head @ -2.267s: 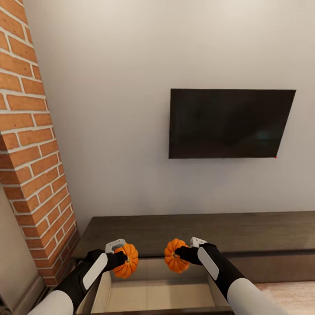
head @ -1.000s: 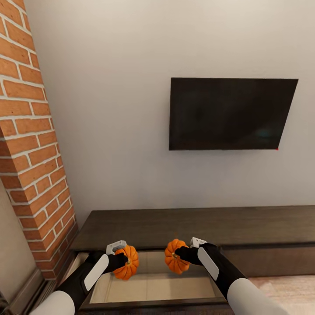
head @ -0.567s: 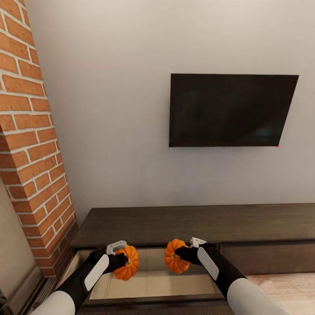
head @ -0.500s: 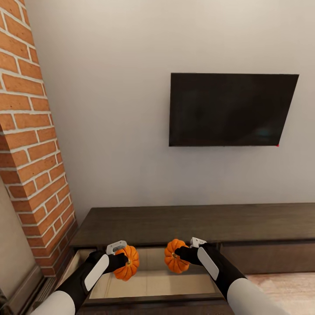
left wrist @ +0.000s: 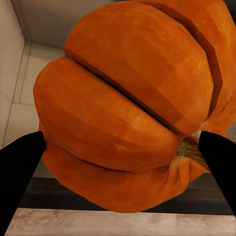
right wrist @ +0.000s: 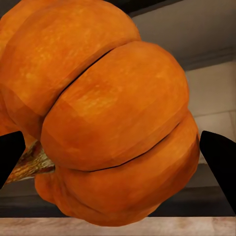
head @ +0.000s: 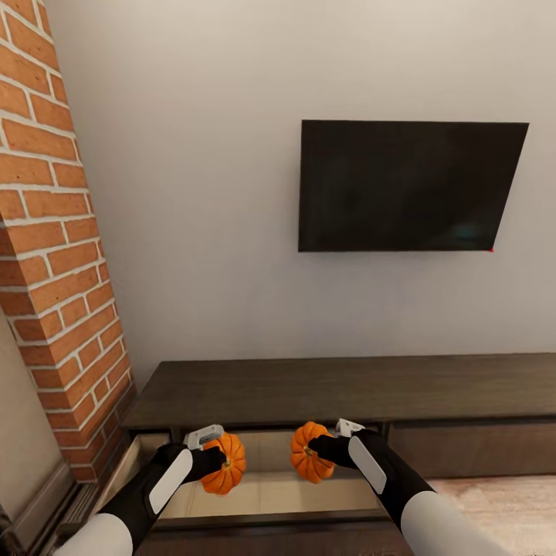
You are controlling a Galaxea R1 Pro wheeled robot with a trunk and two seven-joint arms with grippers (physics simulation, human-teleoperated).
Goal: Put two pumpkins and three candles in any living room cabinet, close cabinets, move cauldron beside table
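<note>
- Left gripper (head: 218,455): clenched on a pumpkin (head: 223,463), lower left of centre in the head view. In the left wrist view the two dark fingertips (left wrist: 19,162) press on opposite flanks of that pumpkin (left wrist: 128,108), with its stem beside one fingertip.
- Right gripper (head: 313,448): clenched on the second pumpkin (head: 309,452), lower centre of the frame. In the right wrist view the fingertips (right wrist: 219,152) bracket the second pumpkin (right wrist: 108,113) across its ribs.
- Key relation: both pumpkins hang directly above the open drawer (head: 262,494) at the bottom of the frame. The pale drawer floor lies straight below each gripper, so the coming move is judged to be a lowering, with little sideways travel.
- Neither arm is clearly nearer; the two pumpkins hang at about the same height, side by side and apart.
- Drawer front edge (head: 270,523): runs across the bottom of the frame, on the near side of both pumpkins.
- Cabinet (head: 347,390): a long dark top running across the lower frame, beyond the drawer.
- Brick column (head: 54,232): left edge of the frame.
- Television (head: 409,185): on the wall, upper right, farthest back.
</note>
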